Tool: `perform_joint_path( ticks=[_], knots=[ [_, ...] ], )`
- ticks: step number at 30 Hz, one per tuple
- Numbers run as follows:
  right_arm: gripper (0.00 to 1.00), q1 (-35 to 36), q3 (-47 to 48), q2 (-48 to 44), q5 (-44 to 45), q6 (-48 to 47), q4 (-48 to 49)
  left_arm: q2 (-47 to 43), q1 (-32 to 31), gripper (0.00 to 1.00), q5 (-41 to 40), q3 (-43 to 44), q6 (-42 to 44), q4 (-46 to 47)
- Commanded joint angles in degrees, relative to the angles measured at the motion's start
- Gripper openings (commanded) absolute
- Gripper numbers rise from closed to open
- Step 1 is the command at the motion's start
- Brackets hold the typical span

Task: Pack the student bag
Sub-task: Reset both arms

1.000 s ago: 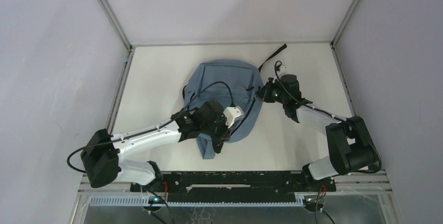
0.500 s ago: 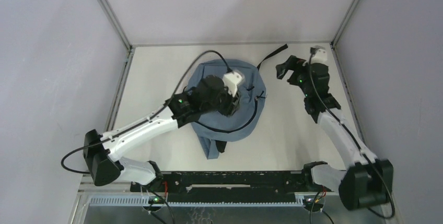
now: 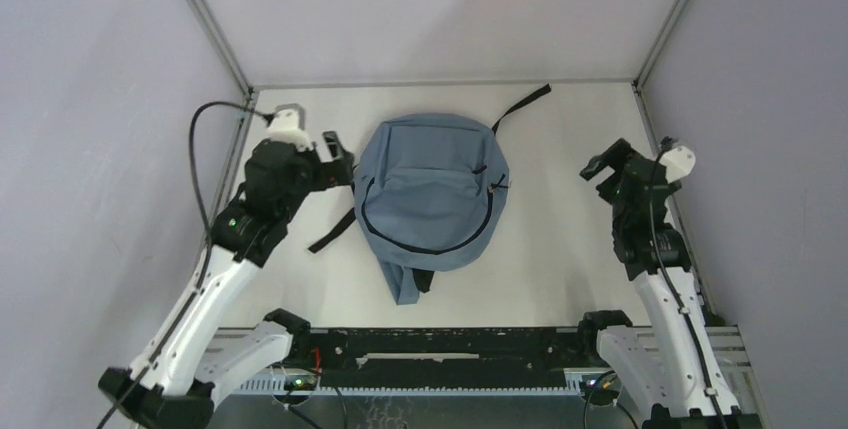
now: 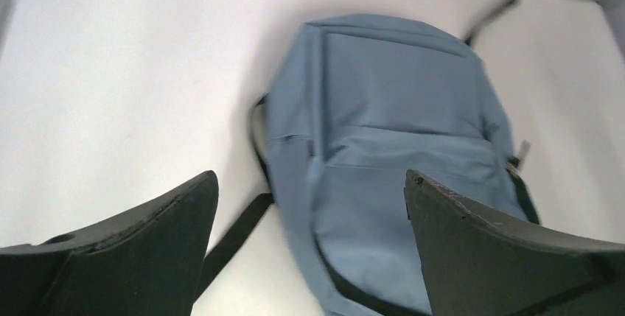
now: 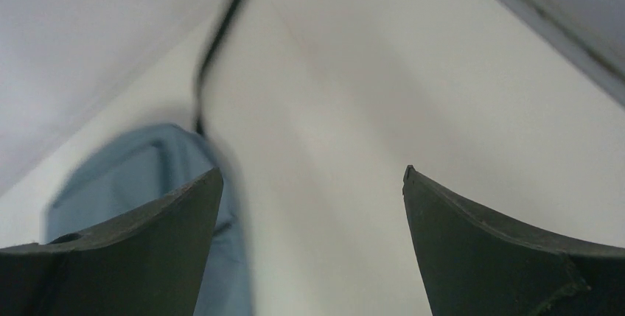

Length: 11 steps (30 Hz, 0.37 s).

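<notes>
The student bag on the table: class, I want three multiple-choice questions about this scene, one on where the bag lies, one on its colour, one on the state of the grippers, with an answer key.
1. In the top view, where does the student bag lie?
A. Between the left gripper and the right gripper
B. Left of both grippers
C. Right of both grippers

2. What colour is the bag's fabric?
A. Red
B. Dusty blue
C. Green

3. What state are the grippers in?
A. Both open, holding nothing
B. Left shut on a strap
C. Both shut on the bag

Key:
1 A, one gripper stands off each side of the bag.
2 B, the cloth shows blue in the top and wrist views.
3 A, both wrist views show the fingers spread wide with nothing held between them.
</notes>
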Motion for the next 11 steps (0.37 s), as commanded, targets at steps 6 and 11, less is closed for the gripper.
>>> perform_joint_path(
  ticks=[6, 11],
  knots=[
    [1.00, -0.4, -3.3, 3.8, 3.4, 9.3, -13.2, -12.0, 2.6, 1.00, -27.5, -10.0, -9.8, -3.0],
    [0.98, -0.4, -4.9, 0.8, 3.3, 8.4, -10.0, -10.6, 2.6, 1.00, -26.9, -9.3, -10.4, -5.0]
  ],
)
